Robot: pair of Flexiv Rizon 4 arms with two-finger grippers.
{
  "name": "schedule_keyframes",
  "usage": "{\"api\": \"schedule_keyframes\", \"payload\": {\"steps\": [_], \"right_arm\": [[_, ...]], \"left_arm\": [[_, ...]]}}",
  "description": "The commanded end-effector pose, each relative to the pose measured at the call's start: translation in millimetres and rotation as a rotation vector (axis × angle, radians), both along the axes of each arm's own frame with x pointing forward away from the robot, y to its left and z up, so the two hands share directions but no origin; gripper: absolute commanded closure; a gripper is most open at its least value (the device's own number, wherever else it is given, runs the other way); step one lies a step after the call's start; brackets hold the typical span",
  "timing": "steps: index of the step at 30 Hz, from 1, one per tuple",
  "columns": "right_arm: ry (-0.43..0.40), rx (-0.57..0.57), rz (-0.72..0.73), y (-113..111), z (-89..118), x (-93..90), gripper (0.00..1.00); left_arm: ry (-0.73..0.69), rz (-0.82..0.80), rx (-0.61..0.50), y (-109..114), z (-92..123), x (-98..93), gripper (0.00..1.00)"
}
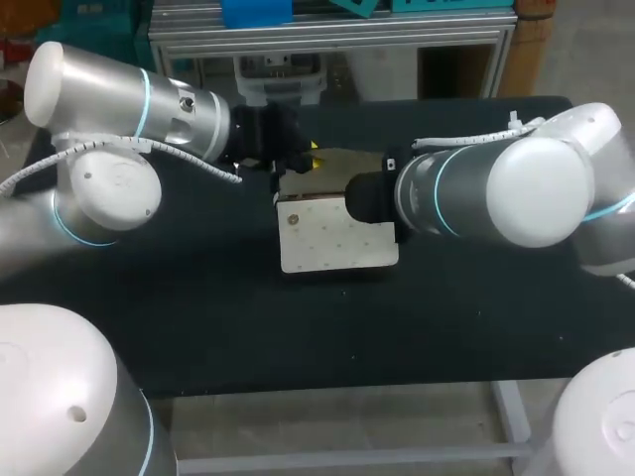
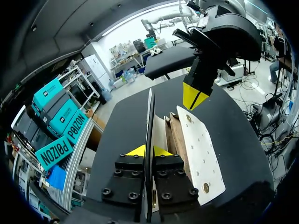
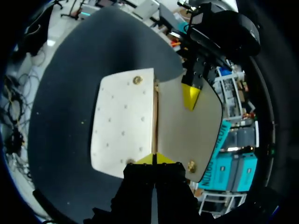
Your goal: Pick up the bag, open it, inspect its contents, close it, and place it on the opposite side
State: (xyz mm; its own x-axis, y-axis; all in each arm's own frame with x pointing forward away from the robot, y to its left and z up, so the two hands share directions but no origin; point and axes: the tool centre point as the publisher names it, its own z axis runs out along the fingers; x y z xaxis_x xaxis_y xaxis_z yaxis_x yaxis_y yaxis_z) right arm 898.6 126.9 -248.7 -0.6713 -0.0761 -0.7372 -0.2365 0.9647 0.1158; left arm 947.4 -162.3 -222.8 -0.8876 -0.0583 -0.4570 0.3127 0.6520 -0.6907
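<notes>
Black table (image 1: 198, 327): broad dark surface showing on every side of cream bag (image 1: 332, 238), lying at centre, well apart from all edges. Flap (image 3: 184, 130) raised, edge pinched in left gripper (image 2: 148, 150), tips nearly together. Opposite rim clamped by right gripper (image 3: 154, 158), tips closed.

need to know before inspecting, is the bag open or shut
Open. The left gripper holds the bag flap lifted on edge, and the brown inside layers show beside it.
</notes>
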Motion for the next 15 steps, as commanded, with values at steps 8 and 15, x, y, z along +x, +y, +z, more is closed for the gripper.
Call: {"api": "schedule_keyframes", "payload": {"steps": [8, 15], "right_arm": [[0.008, -0.010, 0.039, 11.6, -26.4, 26.9, 1.00], [0.049, -0.044, 0.059, 13.3, -44.6, 15.0, 1.00]], "left_arm": [[0.008, 0.019, -0.016, -1.1, 10.6, 3.7, 1.00], [0.020, 0.045, -0.054, 1.6, 13.0, 10.5, 1.00]]}}
